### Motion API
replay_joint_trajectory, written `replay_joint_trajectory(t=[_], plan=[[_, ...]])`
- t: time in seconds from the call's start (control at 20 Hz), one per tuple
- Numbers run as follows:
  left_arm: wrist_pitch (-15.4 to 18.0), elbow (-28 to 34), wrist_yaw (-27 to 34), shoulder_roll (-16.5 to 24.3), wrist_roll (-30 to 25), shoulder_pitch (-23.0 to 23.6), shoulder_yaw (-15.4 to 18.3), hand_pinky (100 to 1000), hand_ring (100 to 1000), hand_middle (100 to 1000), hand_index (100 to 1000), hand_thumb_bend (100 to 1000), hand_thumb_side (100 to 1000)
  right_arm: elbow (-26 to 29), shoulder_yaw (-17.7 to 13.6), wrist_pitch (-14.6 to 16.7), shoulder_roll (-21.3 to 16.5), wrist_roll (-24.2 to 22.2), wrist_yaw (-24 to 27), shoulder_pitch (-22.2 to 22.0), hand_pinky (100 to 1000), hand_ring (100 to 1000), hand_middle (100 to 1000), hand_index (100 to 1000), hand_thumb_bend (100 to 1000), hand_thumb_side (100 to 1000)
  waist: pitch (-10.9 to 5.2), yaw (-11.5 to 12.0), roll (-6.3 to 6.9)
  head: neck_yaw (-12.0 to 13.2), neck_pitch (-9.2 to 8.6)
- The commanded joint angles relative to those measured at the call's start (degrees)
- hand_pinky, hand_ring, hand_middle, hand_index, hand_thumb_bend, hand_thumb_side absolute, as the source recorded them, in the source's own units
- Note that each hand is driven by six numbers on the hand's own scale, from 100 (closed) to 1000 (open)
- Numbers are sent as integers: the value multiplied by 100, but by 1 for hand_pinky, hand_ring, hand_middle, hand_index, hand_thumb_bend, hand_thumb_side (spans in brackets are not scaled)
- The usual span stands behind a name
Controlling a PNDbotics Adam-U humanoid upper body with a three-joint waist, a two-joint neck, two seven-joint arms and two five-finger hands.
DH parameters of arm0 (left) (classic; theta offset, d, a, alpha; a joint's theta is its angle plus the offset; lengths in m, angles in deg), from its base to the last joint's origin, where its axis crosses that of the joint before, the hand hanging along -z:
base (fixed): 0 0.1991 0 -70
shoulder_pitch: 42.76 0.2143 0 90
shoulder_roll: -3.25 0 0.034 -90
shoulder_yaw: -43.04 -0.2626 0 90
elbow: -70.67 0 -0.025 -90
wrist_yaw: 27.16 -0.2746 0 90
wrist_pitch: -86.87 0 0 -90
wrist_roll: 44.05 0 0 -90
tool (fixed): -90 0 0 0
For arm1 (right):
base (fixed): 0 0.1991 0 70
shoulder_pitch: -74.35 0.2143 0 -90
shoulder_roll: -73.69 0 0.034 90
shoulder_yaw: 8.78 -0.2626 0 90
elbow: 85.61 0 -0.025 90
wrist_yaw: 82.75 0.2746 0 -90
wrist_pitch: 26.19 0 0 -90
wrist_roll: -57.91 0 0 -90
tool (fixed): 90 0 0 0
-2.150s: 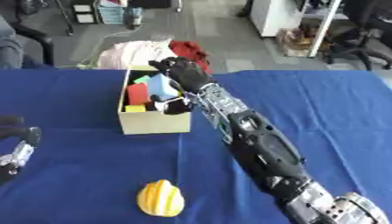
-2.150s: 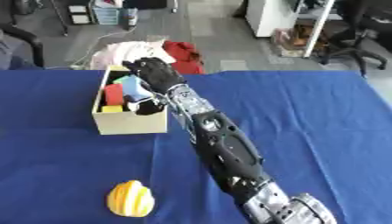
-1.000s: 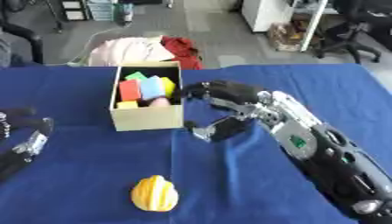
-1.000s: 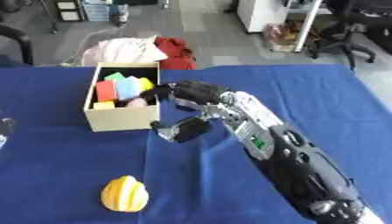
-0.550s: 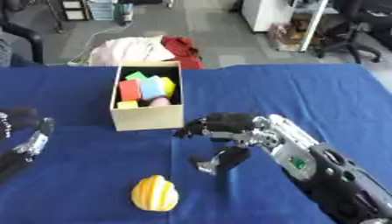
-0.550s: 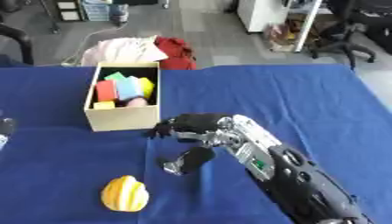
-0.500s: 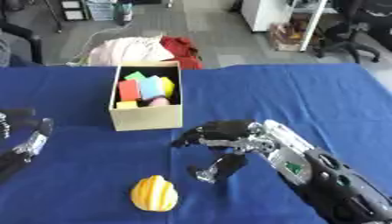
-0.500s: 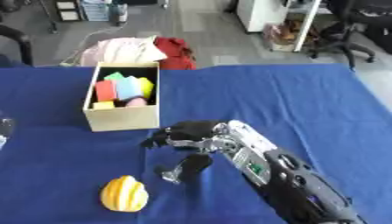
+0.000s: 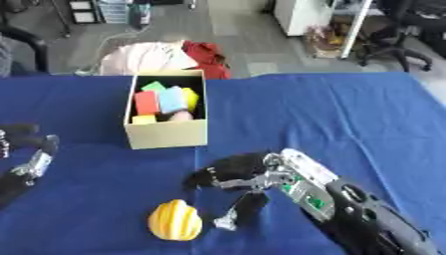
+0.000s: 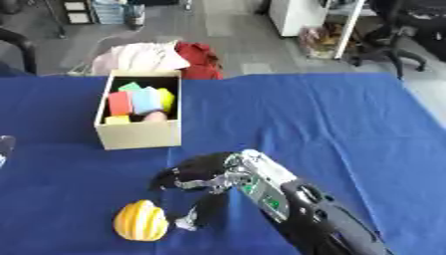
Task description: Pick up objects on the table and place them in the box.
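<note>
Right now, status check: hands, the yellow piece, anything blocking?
Right hand open, fingers spread just right of yellow ridged object, not touching. Left hand idle at left edge, open. Box already holds coloured blocks. Nothing in the way.

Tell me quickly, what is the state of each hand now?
Right hand: open, holding nothing, beside the yellow object.
Left hand: open, holding nothing, idle at the left edge.

The right hand (image 9: 235,179) has swung from the box (image 9: 167,133) down beside the yellow object (image 9: 175,220).

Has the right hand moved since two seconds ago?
Yes. The right hand has come back from the box toward the robot, now open beside the yellow object.
</note>
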Motion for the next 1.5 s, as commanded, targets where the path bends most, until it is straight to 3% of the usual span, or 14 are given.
replay_joint_trajectory(t=[0.05,0.65,0.9,1.15,1.3,1.35,1.5], plan=[[11,60,-11,108,-15,-65,34,874,688,683,717,438,450,38,12,166,102,43,-312,138,923,901,1000,1000,100,719,-143,7,62,-30,12],[18,65,-10,82,-45,-90,19,875,690,684,717,437,452,-674,-20,318,525,7,-568,217,921,883,956,1000,100,776,-114,8,98,-73,6],[18,64,-13,77,-52,-90,19,875,691,684,718,436,452,-946,-87,348,646,-25,-671,258,909,847,898,966,100,732,-109,8,101,-82,8],[18,64,-16,71,-50,-83,24,876,692,685,718,435,453,-878,-123,379,659,260,-992,284,869,763,689,860,100,405,-108,13,101,-72,15],[17,66,-13,72,-48,-78,29,876,692,685,718,435,453,-845,-136,466,667,629,-1296,299,819,641,519,737,100,223,-112,22,109,-77,12],[16,66,-11,73,-47,-77,30,876,692,685,718,435,453,-850,-147,489,671,803,-1399,299,793,579,451,657,100,161,-113,24,110,-79,11],[17,68,-7,73,-46,-76,33,876,692,685,718,434,453,-876,-207,530,670,1544,-1646,290,738,479,295,497,100,100,-120,20,112,-75,7]])
